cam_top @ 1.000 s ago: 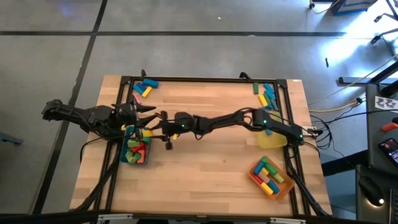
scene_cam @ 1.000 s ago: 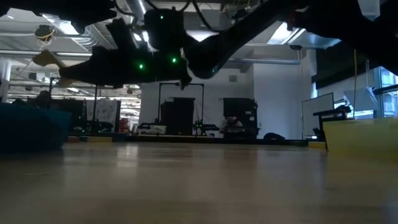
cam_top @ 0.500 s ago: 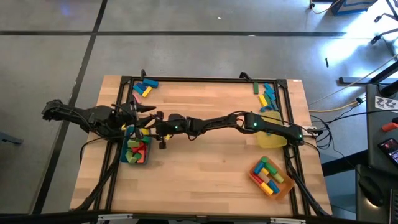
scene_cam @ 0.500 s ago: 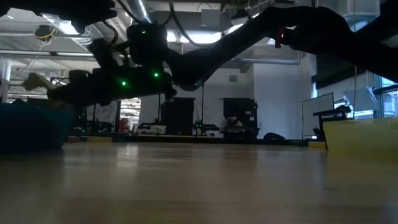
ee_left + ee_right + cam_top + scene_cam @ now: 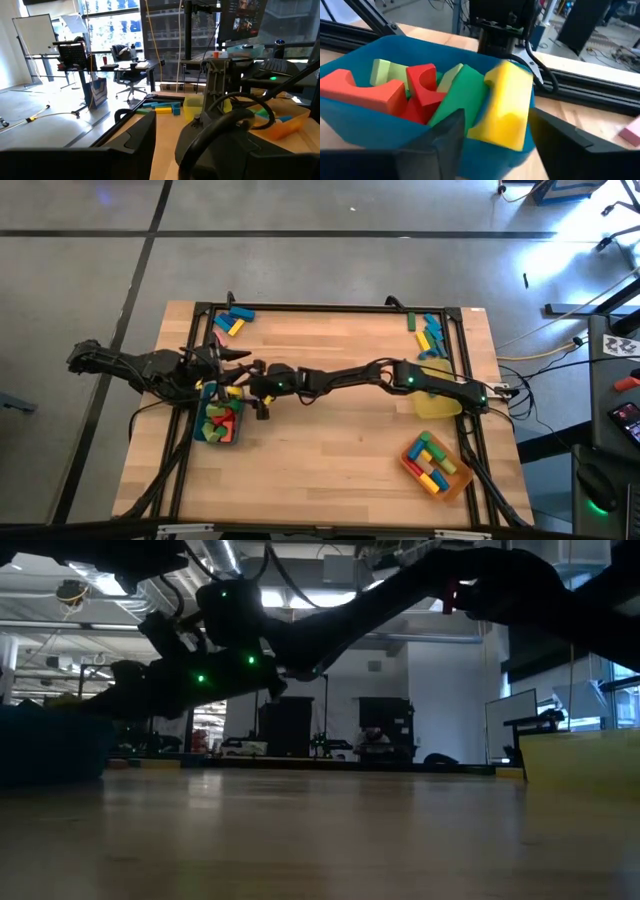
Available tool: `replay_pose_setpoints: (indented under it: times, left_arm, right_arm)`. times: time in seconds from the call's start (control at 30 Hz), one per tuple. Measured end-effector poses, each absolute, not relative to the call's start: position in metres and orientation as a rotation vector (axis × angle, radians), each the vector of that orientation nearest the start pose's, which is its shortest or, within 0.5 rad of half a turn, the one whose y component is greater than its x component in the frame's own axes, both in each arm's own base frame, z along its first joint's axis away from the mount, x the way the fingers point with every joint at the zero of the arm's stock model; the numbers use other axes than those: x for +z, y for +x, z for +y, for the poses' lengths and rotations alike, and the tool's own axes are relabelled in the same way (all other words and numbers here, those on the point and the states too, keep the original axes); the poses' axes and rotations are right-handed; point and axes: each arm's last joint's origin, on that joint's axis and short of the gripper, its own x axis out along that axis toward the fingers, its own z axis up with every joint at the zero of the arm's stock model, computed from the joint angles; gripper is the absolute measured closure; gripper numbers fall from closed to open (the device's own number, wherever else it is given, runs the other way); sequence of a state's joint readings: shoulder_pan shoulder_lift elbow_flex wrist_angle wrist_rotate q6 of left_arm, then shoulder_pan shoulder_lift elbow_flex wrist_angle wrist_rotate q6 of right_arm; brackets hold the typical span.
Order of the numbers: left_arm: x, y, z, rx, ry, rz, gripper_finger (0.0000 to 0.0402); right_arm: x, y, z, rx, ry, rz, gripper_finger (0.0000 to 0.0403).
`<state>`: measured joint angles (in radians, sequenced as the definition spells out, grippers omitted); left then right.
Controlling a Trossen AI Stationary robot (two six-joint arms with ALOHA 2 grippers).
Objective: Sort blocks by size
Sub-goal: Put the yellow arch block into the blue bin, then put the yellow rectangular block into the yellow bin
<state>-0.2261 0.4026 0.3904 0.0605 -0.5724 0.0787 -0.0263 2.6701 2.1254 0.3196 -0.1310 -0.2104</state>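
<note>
Fingers of my right gripper (image 5: pixel 492 145) have let go of the yellow block (image 5: pixel 506 104) over the teal tray (image 5: pixel 365 127) at the table's left edge, so I should lift straight up.

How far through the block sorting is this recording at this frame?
Done: the teal tray holds red and green blocks, and the orange tray holds a mixed batch. In hand: the right gripper, jaws spread, is at the teal tray with a yellow block tilted on its rim. Left: loose blocks at the far-left corner and far-right corner. The left gripper waits beside the tray.
</note>
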Motion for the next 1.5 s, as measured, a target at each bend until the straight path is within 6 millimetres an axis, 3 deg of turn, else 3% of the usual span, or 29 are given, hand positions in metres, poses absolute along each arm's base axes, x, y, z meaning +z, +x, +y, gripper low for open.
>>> replay_pose_setpoints:
  times: [0.3,0.63,0.93,1.23,1.5]
  left_arm:
    - [0.269,0.115,-0.010,0.348,0.058,-0.033,0.0254]
    - [0.268,0.115,-0.010,0.347,0.060,-0.029,0.0254]
    - [0.267,0.115,-0.011,0.347,0.062,-0.021,0.0254]
    - [0.257,0.117,-0.011,0.346,0.061,0.014,0.0254]
    - [0.255,0.122,-0.012,0.349,0.027,0.030,0.0254]
  right_arm:
    - [0.179,0.575,-0.011,0.151,-0.307,0.346,0.0129]
    - [0.220,0.545,-0.012,0.186,-0.266,0.591,0.0127]
    - [0.255,0.505,-0.024,0.101,-0.274,0.840,0.0127]
    - [0.274,0.440,-0.031,-0.183,-0.277,0.983,0.0127]
    - [0.272,0.356,-0.039,-0.437,-0.242,0.861,0.0127]
